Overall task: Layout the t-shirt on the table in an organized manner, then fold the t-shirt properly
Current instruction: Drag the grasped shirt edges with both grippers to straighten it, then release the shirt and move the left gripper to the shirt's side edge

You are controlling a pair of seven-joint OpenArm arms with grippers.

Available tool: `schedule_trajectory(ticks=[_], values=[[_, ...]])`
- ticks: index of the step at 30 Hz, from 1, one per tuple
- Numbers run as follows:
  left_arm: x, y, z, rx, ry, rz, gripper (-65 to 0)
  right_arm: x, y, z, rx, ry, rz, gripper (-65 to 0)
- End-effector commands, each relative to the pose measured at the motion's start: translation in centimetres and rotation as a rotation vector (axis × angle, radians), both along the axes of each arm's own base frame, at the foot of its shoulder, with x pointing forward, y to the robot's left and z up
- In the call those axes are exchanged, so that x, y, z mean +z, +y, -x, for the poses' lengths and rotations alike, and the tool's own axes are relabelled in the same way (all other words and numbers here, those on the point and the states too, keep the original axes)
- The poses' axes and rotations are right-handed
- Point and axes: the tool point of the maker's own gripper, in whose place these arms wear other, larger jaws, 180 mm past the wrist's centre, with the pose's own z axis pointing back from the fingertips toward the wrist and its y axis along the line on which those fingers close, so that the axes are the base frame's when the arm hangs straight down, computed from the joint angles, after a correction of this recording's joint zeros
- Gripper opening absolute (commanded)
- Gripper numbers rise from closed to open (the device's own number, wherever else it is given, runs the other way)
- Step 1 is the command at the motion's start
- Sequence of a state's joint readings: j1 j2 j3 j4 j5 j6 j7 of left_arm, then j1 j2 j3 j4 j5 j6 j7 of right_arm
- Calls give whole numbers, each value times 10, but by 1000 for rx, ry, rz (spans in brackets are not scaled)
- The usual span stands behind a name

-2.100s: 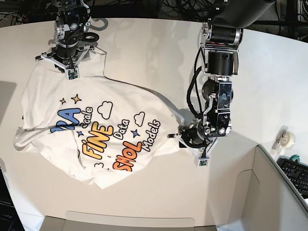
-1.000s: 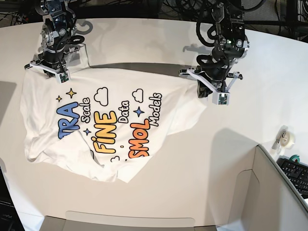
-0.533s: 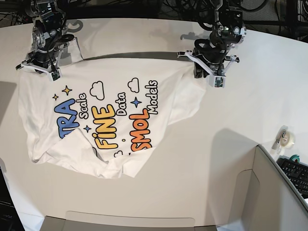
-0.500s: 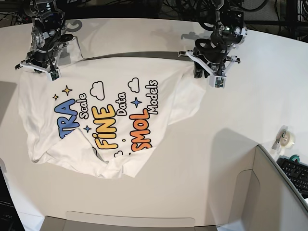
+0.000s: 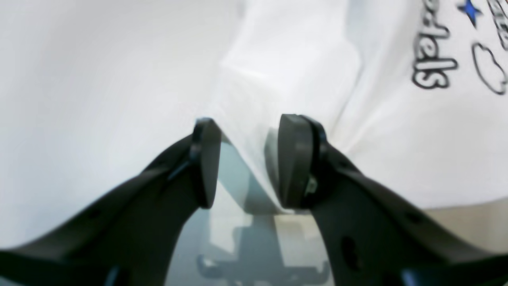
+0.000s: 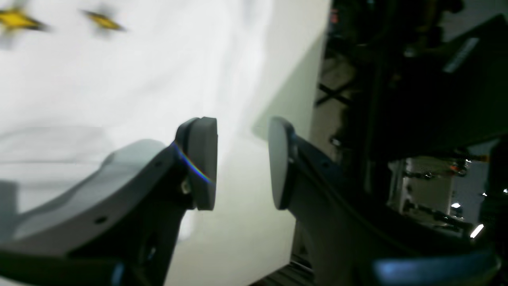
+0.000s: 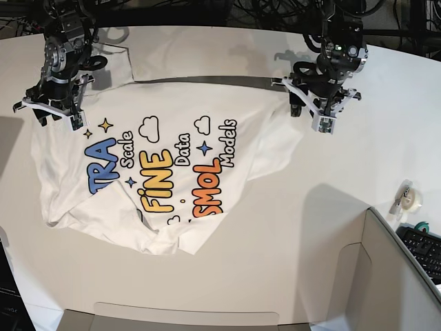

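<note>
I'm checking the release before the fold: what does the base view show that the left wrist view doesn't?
Base only: the whole t-shirt spread print-up on the table, its lower edge bunched, the right gripper at its far left corner, and a tape roll by the grey box wall. Left wrist only: the left gripper has its jaws apart, with the cloth edge lying between them. Both show the "Models" lettering and white tabletop.
</note>
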State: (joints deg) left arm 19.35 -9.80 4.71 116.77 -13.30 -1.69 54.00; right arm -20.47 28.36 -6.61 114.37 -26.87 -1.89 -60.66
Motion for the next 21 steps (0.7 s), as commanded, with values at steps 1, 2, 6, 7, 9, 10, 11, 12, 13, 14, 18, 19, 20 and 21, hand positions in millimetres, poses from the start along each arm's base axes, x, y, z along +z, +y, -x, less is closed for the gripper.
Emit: schedule_trajectory(ticks=[1, 2, 6, 7, 9, 10, 11, 12, 13, 14, 18, 19, 20, 21], values=[[9, 1, -4, -15, -32, -8, -423, 12, -3, -4, -1, -41, 31, -431], [7, 3, -2, -19, -19, -20, -422, 11, -1, -3, -8, -45, 27, -431], [0, 5, 5, -91, 61, -79, -388, 8, 6, -1, -27, -54, 11, -431], [0, 2, 6, -120, 63, -92, -388, 7, 8, -1, -28, -57, 4, -431], [-3, -6, 10, -170, 78, -105, -388, 8, 12, -5, -33, -70, -11, -431], [-4, -9, 12, -188, 82, -106, -389, 8, 13, -6, -36, -76, -19, -431], [-6, -14, 14, -204, 86, -104, -389, 8, 15, -7, -40, -79, -28, -431], [-6, -14, 15, -216, 89, -114, -390, 9, 18, -9, -45, -89, -41, -431], [-5, -12, 15, -231, 87, -128, -390, 8, 21, -11, -51, -98, -57, -431], [-4, -11, 16, -241, 85, -140, -394, 7, 25, -12, -56, -101, -71, -431], [-2, 2, 13, -251, 83, -187, -426, 2, 42, -16, -73, -118, -140, -431], [-2, 6, 13, -255, 84, -201, -429, 0, 46, -16, -78, -120, -158, -431], [-2, 12, 13, -258, 89, -220, -430, 0, 52, -18, -84, -129, -179, -431], [-3, 17, 15, -261, 105, -236, -430, -1, 56, -19, -91, -133, -197, -431]])
